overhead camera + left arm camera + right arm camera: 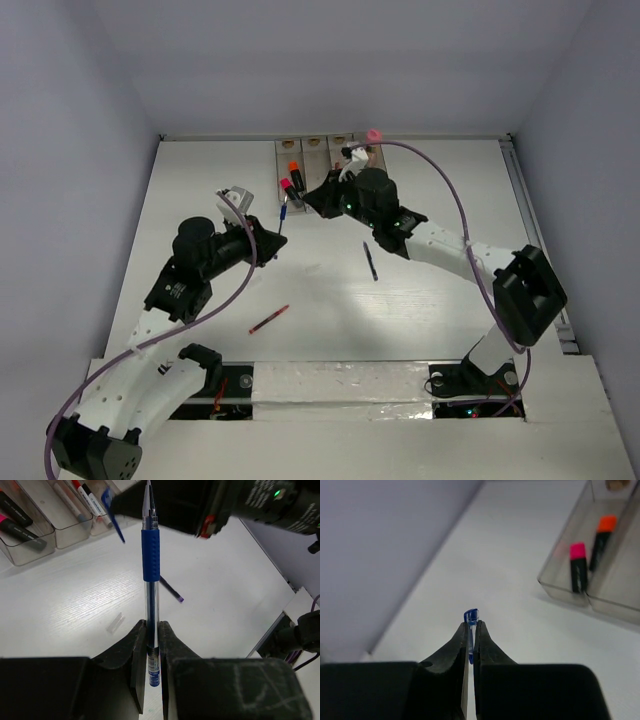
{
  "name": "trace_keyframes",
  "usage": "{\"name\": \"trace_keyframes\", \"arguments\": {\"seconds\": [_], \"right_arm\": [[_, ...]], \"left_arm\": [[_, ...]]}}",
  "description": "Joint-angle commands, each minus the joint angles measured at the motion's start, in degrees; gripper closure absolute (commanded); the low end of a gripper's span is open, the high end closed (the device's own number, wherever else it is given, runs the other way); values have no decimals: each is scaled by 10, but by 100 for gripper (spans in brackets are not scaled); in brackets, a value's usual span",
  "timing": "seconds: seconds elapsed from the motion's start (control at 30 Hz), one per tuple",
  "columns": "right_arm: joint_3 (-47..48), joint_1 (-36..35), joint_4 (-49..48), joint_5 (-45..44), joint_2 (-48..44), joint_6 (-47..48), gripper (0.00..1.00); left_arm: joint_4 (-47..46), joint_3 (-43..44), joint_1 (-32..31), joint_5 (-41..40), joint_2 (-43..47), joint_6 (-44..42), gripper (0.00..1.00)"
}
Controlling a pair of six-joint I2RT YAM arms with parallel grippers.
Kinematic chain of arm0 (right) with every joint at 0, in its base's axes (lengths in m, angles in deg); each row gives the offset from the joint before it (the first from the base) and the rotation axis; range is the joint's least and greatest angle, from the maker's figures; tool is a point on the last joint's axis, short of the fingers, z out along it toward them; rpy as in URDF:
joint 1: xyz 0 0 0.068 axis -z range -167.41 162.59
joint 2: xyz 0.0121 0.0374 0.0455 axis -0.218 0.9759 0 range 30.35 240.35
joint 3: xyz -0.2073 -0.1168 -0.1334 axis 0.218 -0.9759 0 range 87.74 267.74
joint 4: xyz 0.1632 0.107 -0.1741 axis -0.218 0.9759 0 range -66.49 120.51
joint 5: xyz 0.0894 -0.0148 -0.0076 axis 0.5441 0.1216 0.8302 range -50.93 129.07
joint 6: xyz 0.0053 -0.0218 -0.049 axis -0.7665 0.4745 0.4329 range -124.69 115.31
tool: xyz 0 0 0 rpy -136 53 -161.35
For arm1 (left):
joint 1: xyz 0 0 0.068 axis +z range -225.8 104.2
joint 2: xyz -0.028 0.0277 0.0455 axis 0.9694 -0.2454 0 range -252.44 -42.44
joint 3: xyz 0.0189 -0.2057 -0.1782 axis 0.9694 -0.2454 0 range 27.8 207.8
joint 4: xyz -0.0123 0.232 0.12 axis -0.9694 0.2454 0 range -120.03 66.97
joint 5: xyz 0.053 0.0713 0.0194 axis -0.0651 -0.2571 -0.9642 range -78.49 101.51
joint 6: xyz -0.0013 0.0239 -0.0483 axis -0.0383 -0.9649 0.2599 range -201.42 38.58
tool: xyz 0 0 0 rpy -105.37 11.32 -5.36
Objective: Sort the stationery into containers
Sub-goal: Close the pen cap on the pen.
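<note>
left hand [152, 627] and right hand [471, 627] each pinching a blue piece, close before the bins

the left hand's jaws are pressed onto the rear of a clear-barrelled blue pen with a blue rubber grip [151, 555], bare tip aimed at the right hand, which pinches a small translucent blue cap [471, 615]. both hang over the bench [420, 200], just short of the row of clear brownish plastic bins [316, 150] at its far edge. this looks like recapping: keep the pen steady, line the cap's mouth up with the tip, push straight along the barrel.

Blue pen [151, 555] in left jaws, cap [471, 616] in right jaws; highlighters [578, 567] in end bin [554, 580].
</note>
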Motion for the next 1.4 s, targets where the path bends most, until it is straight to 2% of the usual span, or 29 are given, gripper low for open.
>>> {"name": "trace_keyframes", "arguments": {"seconds": [0.0,0.27,0.57,1.37], "right_arm": [[-23,4,-190,-26,-21,-124,100],[-34,-38,-301,-79,-27,-176,100],[-45,-60,-380,-49,-12,-210,100],[-76,-77,-391,-50,-13,-198,100]], "left_arm": [[-19,2,2,10,0,-4,100],[-22,1,2,15,-4,-3,100],[-21,1,2,13,-7,-2,100],[-24,1,8,-9,5,5,100]]}}
